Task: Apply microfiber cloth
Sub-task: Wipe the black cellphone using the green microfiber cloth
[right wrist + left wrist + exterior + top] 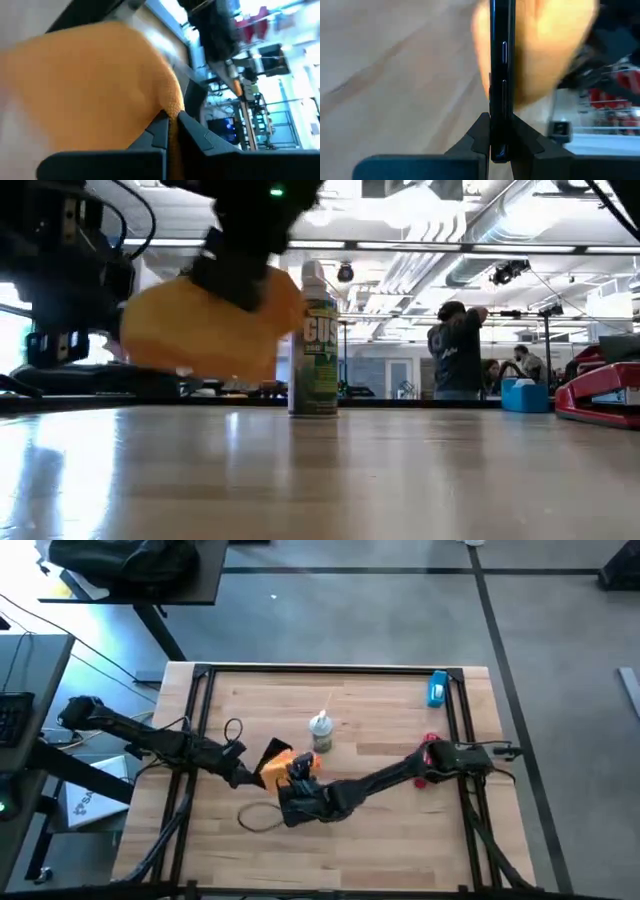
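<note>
1. The work surface is a pale butcher-block wooden table (pixel 350 830) with a black metal frame along its edges, standing on a grey concrete floor.
2. A white and green spray can (pixel 320 730) stands upright near the middle of the table; it serves as the landmark here.
3. Beyond the spray can, toward the far right corner of the table, lies a small blue box (pixel 437 689).
4. To the right of the spray can, near the right frame rail, sits a red stapler (pixel 600 392).
5. A loop of the right arm's black cable (pixel 258 818) hangs above the wood on the near side of the spray can, to its left.
6. The low view shows a bright open room behind the table, with ceiling pipes and lamps, and a person (pixel 455 350) in a dark top standing well behind the spray can.
7. The soft bright-orange microfiber cloth (pixel 210 330) hangs bunched and rumpled just left of the spray can, lifted off the wood; its woven texture shows in the right wrist view.
8. The right gripper (pixel 172 120) is clenched on a fold of the cloth, just on the near-left side of the spray can.
9. The left gripper (pixel 499 125) is clamped on a thin black rectangular phone (pixel 499 75), held edge-on and upright, left of the spray can.
10. The cloth sits right against one flat face of the phone.
</note>
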Controlling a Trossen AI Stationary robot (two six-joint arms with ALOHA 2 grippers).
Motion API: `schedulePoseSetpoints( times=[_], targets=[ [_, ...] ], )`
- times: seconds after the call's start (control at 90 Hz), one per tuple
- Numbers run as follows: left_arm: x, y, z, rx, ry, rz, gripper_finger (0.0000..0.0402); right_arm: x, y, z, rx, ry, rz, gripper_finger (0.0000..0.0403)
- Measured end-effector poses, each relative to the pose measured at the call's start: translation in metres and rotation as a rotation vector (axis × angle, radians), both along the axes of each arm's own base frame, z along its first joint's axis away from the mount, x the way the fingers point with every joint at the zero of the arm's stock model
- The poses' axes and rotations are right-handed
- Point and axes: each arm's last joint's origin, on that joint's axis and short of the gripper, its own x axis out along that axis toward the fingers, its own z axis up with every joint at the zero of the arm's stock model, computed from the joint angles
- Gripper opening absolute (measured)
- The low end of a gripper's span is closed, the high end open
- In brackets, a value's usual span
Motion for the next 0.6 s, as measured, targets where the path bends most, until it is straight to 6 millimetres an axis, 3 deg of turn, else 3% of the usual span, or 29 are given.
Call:
schedulePoseSetpoints(
  times=[0.133, 0.344, 0.456, 0.6],
  targets=[
    [0.004, -0.007, 0.001, -0.001, -0.042, -0.005, 0.0017, 0.012, 0.007, -0.009, -0.003, -0.077, 0.045, 0.0000],
    [0.006, -0.013, 0.007, 0.034, -0.131, 0.003, 0.0016, 0.010, 0.033, -0.002, 0.056, -0.151, 0.173, 0.0000],
    [0.007, -0.015, 0.017, 0.033, -0.231, -0.007, 0.0016, 0.002, 0.052, 0.001, -0.005, -0.131, 0.181, 0.0000],
    [0.007, -0.017, 0.023, 0.054, -0.304, 0.021, 0.0016, -0.010, 0.069, -0.003, -0.207, -0.022, 0.116, 0.0000]
  ],
)
